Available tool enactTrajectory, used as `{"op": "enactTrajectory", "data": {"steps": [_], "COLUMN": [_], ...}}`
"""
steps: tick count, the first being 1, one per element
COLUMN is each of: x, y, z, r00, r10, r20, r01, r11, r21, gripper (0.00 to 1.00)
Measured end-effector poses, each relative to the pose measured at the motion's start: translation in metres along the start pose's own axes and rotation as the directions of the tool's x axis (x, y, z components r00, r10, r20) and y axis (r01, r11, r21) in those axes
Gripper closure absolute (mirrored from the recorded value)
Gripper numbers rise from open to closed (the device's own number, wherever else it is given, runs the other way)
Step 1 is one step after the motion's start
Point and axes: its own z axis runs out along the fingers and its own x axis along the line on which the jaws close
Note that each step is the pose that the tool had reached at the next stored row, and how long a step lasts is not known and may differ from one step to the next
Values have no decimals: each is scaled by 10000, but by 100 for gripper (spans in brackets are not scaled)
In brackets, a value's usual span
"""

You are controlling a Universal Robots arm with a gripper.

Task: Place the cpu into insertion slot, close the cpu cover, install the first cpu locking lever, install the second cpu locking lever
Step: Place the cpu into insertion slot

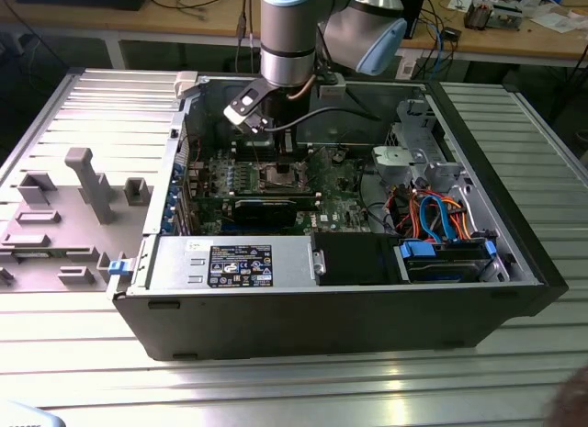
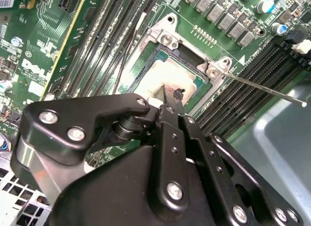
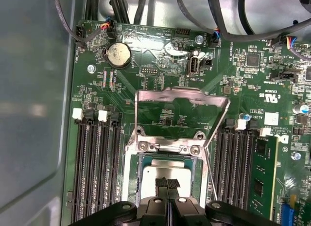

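The gripper is narrow, its two black fingertips pressed together with nothing visible between them. The tips are low over the cpu, though whether they touch its top I cannot tell. The cpu lies flat inside the insertion slot, its silvery top facing up and a thin green edge showing around it.

Just beyond the slot, the cpu cover is swung open on its hinge, so its square window frames bare green board and not the chip. A thin metal locking lever runs along one side of the slot, raised clear of it (the second wrist view shows this rod reaching out over the memory slots). Rows of long black memory slots flank the slot on both sides, and a round coin battery sits farther off on the board.

In the exterior view the arm reaches down into an open computer case lying on its side across the middle of the slatted metal bench. A grey fixture tray rests toward the bench edge on the exterior view's left.
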Motion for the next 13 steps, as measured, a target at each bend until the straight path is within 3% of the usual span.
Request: {"op": "enactTrajectory", "data": {"steps": [7, 13], "x": [-4, -13], "y": [23, 26], "z": [-46, -199], "r00": [10000, 10000], "r10": [-1, -1], "r20": [-1, -1], "r01": [1, 1], "r11": [10000, 10000], "r21": [11, 13], "gripper": [89, 89]}}
